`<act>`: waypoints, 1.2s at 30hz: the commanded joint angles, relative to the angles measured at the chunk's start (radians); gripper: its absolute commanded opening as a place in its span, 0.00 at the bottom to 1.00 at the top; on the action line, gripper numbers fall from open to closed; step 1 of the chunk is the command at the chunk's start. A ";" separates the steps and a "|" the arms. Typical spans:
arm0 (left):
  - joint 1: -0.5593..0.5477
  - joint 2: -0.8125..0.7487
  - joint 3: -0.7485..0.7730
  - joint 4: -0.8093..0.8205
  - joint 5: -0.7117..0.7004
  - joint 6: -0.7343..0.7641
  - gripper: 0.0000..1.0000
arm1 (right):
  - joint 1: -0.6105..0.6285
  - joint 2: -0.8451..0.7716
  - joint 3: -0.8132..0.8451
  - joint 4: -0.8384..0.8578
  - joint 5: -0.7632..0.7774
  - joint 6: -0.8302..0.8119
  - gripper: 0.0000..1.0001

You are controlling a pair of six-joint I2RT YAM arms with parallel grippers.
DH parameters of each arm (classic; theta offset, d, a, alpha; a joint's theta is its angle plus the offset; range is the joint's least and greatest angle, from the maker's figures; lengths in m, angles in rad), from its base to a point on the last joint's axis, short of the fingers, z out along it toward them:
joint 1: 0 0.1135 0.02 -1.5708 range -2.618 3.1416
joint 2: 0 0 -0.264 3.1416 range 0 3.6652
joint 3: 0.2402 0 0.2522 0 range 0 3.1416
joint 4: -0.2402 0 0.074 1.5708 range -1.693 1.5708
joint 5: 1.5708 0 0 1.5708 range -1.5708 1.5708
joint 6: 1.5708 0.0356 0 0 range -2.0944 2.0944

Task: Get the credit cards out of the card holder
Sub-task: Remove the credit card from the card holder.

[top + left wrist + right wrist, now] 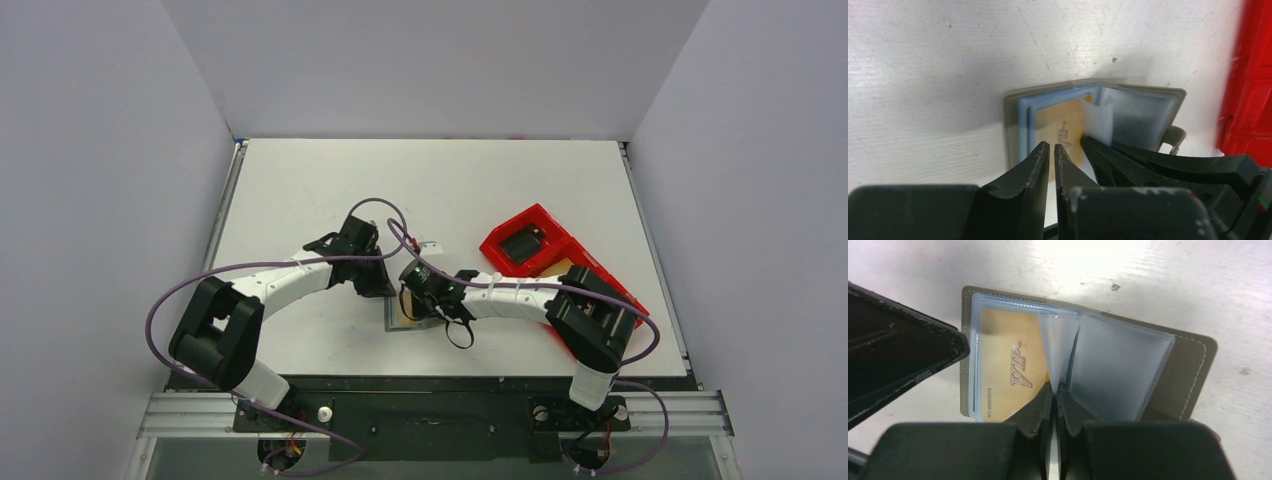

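White tabletop (300,180), near-edge centre: card holder (1193,370) lies open. Right gripper (1054,390) jaws together at the upright clear sleeve's (1058,345) foot. Left gripper (1052,150) nearly closed, tips on the left half. Gold VIP credit card (1008,360) sits pocketed just left of the right gripper, long axis running front to back.

1. Left arm (275,283): white link shells, black joint housings, purple cable (152,315) looped alongside.
2. Right arm (515,296): same white-and-black build, second purple cable (652,335), small green light (416,272) near wrist.
3. Left gripper (1051,146), right gripper (1054,390): matte black; fingers (1030,172) tapered to blunt tips, rough moulded edges.
4. Bases (262,385): white cylinders.
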 commanded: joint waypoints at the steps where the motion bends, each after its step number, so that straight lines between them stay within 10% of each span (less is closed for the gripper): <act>1: 0.001 -0.048 0.008 0.011 0.041 0.021 0.09 | 0.003 -0.020 -0.036 0.140 -0.104 -0.008 0.00; 19: -0.060 0.070 0.022 0.038 -0.030 -0.028 0.09 | -0.076 -0.063 -0.210 0.475 -0.317 0.070 0.01; 30: -0.091 0.123 0.009 0.040 -0.096 -0.076 0.00 | -0.068 -0.133 -0.176 0.348 -0.218 0.036 0.31; 36: -0.090 0.119 0.006 0.040 -0.097 -0.077 0.00 | -0.040 -0.156 -0.137 0.185 -0.092 -0.009 0.32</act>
